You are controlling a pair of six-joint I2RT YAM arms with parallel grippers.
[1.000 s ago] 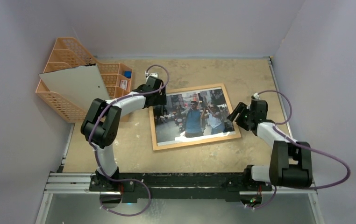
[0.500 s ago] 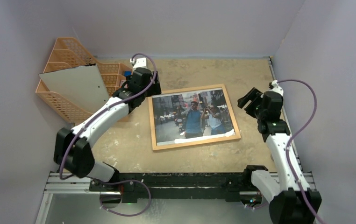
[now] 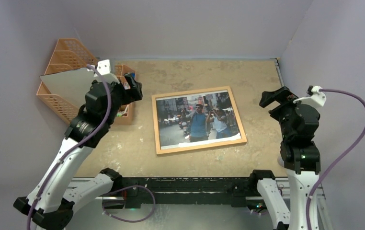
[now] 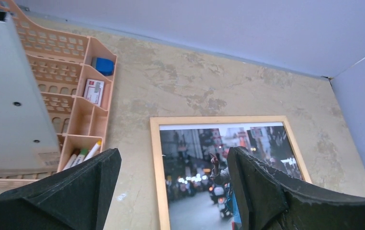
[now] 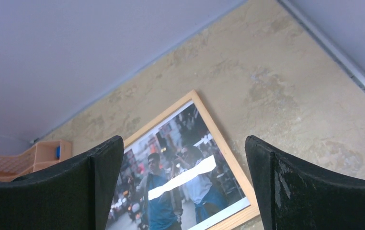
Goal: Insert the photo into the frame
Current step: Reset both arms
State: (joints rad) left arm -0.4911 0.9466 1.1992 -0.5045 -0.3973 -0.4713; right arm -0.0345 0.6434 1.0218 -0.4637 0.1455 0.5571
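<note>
- Placement looks nearly done: the photo [image 3: 197, 120] lies face up inside the frame [image 3: 193, 147], flat at the middle of the counter [image 3: 190, 72].
- The photo's white margin seems to lie inside the light-wood edging toward the counter's near right corner. If so, the print is well seated there.
- A bright band crosses the print in the right wrist view. It cannot be told whether this is glare or a ripple in the paper.
- The left claw [image 3: 135, 91] hangs wide and empty, high over the counter's left side. It is close to the orange organizer [image 3: 61, 103] and the grey sheet [image 3: 73, 86] leaning on it, so a careless swing could knock either one.
- The right claw [image 3: 275, 96] is also wide and empty, raised by the right edge and well apart from the frame.
- A second ago both claws sat low at the frame's two short sides. Since then both arms have lifted and drawn outward, and the right claw has spread wider.
- Photo and frame have kept their place.
</note>
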